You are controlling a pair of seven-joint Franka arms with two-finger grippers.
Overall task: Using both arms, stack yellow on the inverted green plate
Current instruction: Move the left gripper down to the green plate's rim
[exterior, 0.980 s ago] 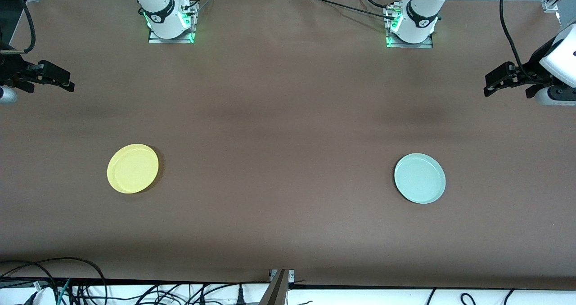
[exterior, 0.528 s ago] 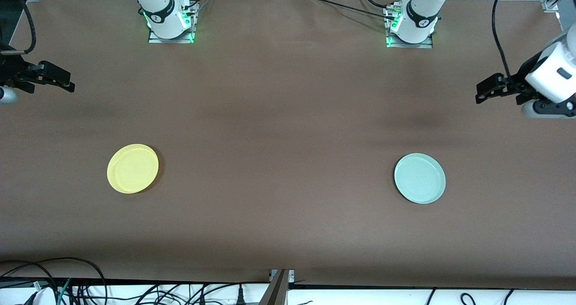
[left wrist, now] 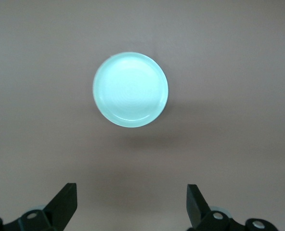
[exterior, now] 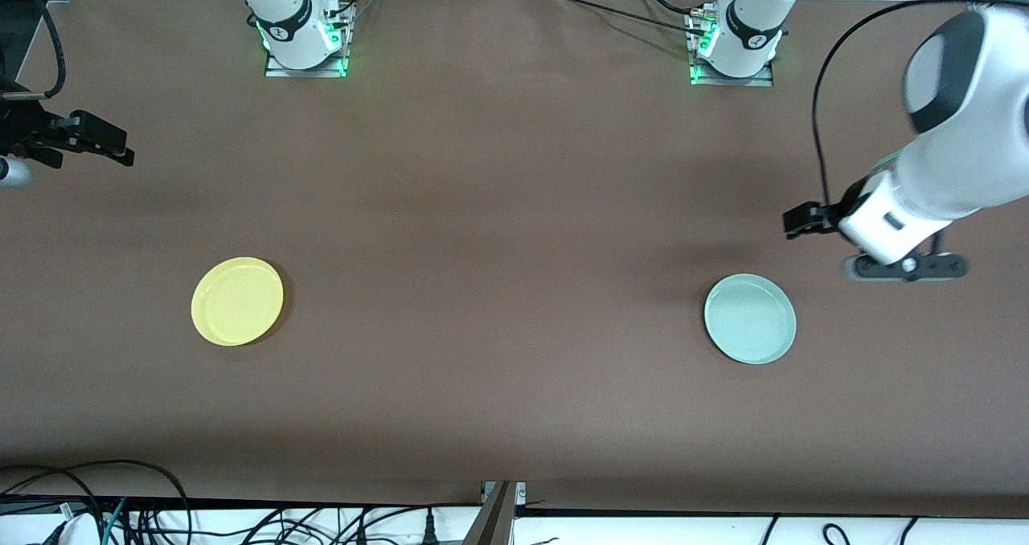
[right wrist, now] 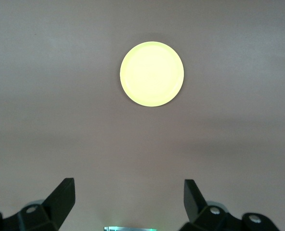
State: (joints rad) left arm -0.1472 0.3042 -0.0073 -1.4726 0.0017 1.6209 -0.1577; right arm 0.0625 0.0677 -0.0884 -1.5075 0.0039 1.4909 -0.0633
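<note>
Green plate (exterior: 750, 318) lies rim-up on the brown desk (exterior: 498, 231), toward the left arm's end, with nothing on it or touching it. Yellow plate (exterior: 237, 301) lies rim-up too, well apart from it, toward the right arm's end. Neither plate is turned over or stacked, so I judge the task is at its start.

My left tool (exterior: 804, 222) hangs in the air over bare desk just beside the green plate, its fingers (left wrist: 65, 202) spread wide with nothing between them. In the left wrist view the green plate sits centred ahead of the spread fingers. My right tool (exterior: 100, 139) waits at the desk's edge at the right arm's end, also spread wide and empty, with the yellow plate centred in its wrist view.

The step in hand, as I judge it, is reaching for the green plate to flip it. The plate is shallow and lies flat, so I would come down low at the raised rim, with one finger inside the lip and one outside it. I would close gently, since a thin plastic rim may slip or skate across the cloth.

No brand, label or readable writing shows on either plate or on the desk
</note>
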